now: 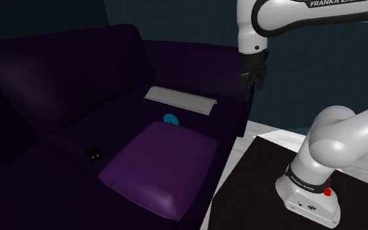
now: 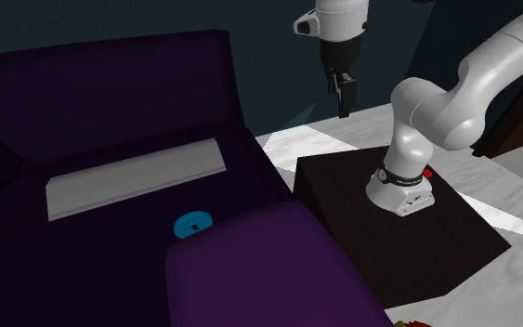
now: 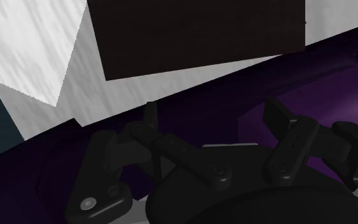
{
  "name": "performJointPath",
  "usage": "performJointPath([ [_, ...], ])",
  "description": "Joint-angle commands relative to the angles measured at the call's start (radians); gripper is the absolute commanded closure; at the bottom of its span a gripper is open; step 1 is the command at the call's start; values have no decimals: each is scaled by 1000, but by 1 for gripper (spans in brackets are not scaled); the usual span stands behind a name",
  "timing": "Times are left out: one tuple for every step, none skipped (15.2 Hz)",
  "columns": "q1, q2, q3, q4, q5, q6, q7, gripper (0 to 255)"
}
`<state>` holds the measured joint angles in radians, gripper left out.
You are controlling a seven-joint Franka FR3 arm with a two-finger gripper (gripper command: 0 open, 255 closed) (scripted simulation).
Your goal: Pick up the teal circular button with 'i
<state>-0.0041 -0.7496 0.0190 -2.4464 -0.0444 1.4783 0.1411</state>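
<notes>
The claw (image 1: 251,83) is seen at the upper right of the shoulder view, pointing down, high over the sofa (image 1: 58,72) edge nearest the stand (image 1: 261,163). In the wrist view its fingers are spread apart, with nothing between them.

The teal button (image 1: 170,118) lies flat on the sofa seat near the frame's centre, between a grey slab (image 1: 179,100) and a purple cushion (image 1: 159,163), just at the cushion's upper edge. It is well apart from the claw, lower and to the left.

The step in hand is judged to be the approach; no grasp has been made. For the next move, the claw must be carried left, centred above the button, and lowered with fingers spread. Clearance from the cushion edge should be observed.
</notes>
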Motion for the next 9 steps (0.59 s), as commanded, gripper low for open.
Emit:
performJointPath([
  [0,0,0,0,0,0,0,0],
  [3,35,-1,6,-1,32,-6,0],
  [5,70,-2,14,-1,63,-12,0],
  [8,106,-2,22,-2,92,-18,0],
  [11,143,-3,33,-3,121,-25,0],
  [14,180,-3,44,-3,149,-31,0],
  [16,217,-3,57,-3,176,-37,0],
  [19,254,-3,71,-3,202,-43,0],
  [21,291,-3,87,-3,227,-49,0],
])
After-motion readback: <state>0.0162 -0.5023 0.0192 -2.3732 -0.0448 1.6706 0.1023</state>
